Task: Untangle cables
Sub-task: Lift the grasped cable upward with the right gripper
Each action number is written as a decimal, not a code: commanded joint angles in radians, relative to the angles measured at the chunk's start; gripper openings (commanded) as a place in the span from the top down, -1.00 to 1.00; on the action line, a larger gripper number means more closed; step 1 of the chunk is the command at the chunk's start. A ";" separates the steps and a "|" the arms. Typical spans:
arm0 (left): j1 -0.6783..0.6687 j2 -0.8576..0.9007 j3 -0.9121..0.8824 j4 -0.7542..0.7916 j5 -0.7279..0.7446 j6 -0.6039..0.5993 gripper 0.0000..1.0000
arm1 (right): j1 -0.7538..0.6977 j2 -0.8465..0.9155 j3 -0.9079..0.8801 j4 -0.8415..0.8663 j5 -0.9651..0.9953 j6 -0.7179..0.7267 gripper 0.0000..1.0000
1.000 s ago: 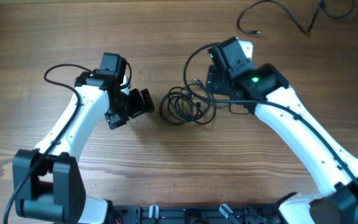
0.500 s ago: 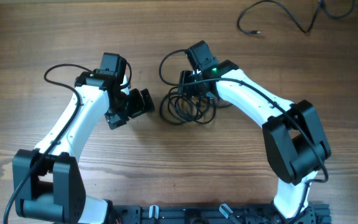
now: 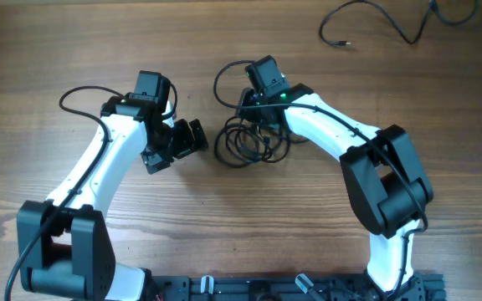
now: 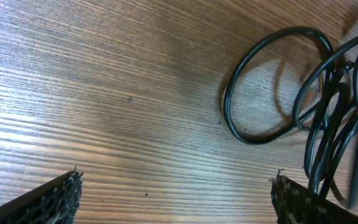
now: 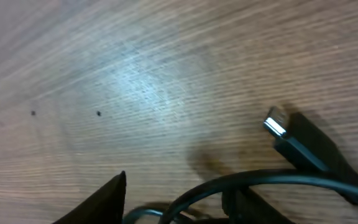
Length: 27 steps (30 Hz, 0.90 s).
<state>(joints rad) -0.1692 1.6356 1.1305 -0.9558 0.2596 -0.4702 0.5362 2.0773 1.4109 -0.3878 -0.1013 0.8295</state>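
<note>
Thin black cables (image 3: 249,144), loosely coiled tangle

Left arm (image 3: 99,167), right arm (image 3: 329,130): white links, black joints; green light (image 3: 282,95), probably LED; left pincer (image 4: 176,193) textured black.

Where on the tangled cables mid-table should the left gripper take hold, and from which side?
Probably the outermost loop on the left edge of the tangled cables, approached from the left. It lies flat as a single open curve, clear of the crowded strands, and faces the open left gripper. The right gripper crowds the far side.
</note>
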 commanded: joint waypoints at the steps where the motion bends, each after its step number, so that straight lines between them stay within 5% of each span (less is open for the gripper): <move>1: 0.003 -0.016 0.001 0.002 0.008 -0.010 -1.00 | 0.000 0.026 0.001 0.008 0.004 0.008 0.03; 7: 0.003 -0.016 0.001 0.003 0.008 -0.009 -1.00 | 0.000 0.030 -0.008 0.026 0.005 -0.022 0.90; 16: 0.003 -0.016 0.001 0.009 0.008 -0.010 -1.00 | -0.002 -0.268 -0.005 -0.040 -0.286 -0.097 0.91; 27: 0.003 -0.016 0.001 0.010 0.008 -0.010 -1.00 | -0.003 -0.584 -0.005 -0.025 -0.319 -0.097 0.87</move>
<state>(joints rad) -0.1692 1.6356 1.1305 -0.9485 0.2596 -0.4702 0.5358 1.5585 1.4071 -0.4397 -0.4026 0.7540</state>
